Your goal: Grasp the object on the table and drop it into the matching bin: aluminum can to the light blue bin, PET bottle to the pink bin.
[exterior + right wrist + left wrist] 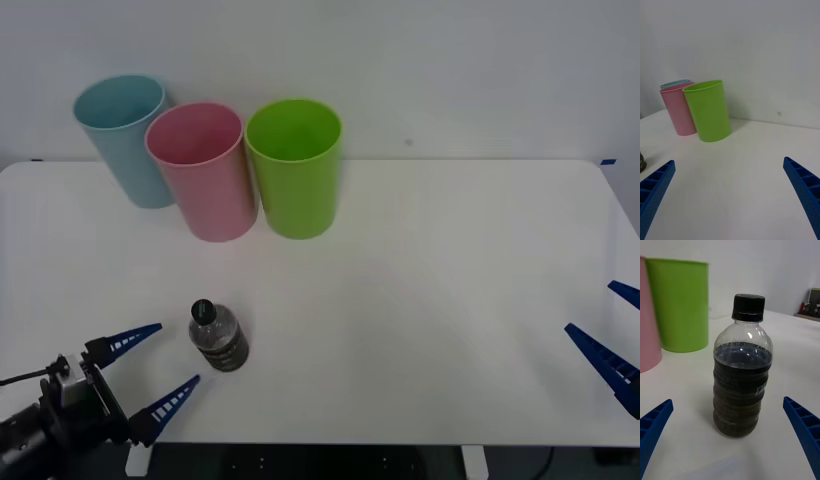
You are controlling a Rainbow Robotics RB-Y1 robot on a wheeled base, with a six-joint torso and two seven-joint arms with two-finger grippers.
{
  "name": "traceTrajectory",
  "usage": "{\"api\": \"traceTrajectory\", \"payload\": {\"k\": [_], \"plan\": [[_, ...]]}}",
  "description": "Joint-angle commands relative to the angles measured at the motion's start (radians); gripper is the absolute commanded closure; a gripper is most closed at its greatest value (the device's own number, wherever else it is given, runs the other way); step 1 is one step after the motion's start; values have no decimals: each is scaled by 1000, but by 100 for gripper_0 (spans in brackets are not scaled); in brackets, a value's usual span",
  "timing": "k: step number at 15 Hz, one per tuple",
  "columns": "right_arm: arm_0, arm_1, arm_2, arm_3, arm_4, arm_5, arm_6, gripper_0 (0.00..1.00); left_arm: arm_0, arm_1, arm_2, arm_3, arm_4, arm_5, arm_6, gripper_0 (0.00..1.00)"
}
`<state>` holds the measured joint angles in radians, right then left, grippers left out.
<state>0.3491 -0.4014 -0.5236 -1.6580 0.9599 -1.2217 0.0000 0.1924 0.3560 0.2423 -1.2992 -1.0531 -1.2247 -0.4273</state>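
Observation:
A small clear PET bottle (219, 338) with a black cap and dark liquid stands upright on the white table (420, 300), near its front left. My left gripper (158, 368) is open just left of it, its blue fingers pointing at the bottle. In the left wrist view the bottle (742, 375) stands centred ahead of the open gripper (730, 435). The pink bin (203, 170) stands at the back, between the light blue bin (127, 138) and a green one. My right gripper (615, 335) waits open at the table's right edge.
A lime green bin (296, 165) touches the pink bin's right side; all three bins stand upright in a row at the back left. The right wrist view shows the green bin (708, 110), the pink bin (676, 110) and bare table before them.

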Motion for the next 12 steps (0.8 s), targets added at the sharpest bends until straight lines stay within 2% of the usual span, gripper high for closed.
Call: {"api": "traceTrajectory", "payload": {"k": [1,12], "plan": [[0,0,0,0,0,0,0,0,-8,-35,0,0,-11,11,-10,0],[0,0,0,0,0,0,0,0,-67,-138,15,0,-125,45,-14,0]]}}
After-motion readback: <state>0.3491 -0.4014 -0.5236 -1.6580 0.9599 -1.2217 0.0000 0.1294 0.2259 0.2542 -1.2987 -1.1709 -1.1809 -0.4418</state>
